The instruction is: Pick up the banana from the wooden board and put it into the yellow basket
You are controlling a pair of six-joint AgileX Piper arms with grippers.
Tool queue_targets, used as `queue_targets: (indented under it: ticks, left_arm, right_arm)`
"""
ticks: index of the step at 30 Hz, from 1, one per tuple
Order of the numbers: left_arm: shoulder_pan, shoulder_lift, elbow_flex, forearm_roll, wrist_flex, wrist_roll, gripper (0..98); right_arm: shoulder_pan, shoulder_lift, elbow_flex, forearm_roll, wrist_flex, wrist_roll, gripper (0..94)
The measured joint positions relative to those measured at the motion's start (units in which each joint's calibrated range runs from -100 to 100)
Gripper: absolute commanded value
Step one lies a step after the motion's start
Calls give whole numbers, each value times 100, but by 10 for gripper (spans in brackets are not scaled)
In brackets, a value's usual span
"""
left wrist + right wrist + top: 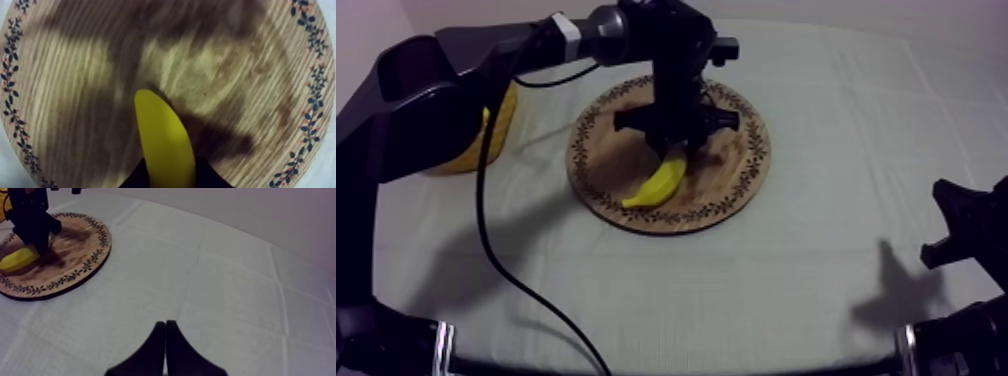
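Grey-white cloth covers the counter (816,290). Your left hand (674,150) grips partway along the banana (658,183), whose long axis points straight out ahead of it over the wooden board (736,195). Near that hand stands the yellow basket (498,130); your right hand (166,338), closed on nothing, is well apart.

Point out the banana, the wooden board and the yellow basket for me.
banana (658,181), top view, middle of its body
wooden board (731,178), top view, bare wood right of the banana
yellow basket (502,125), top view, its visible side wall
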Motion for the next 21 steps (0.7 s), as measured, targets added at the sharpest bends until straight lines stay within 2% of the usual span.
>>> queue_targets:
  ticks: [4,10,15,21]
  left_arm:
    - [-58,-131,77,-18,0,-41,237]
    - [-161,-559,347,-86,-62,-115,259]
    - [-181,-1298,796,-198,-162,-252,261]
    - [-247,-2547,1585,-252,-189,-514,316]
  right_arm:
    - [0,0,0,0,0,0,3]
    - [0,0,0,0,0,0,3]
    - [0,0,0,0,0,0,3]
    - [0,0,0,0,0,0,3]
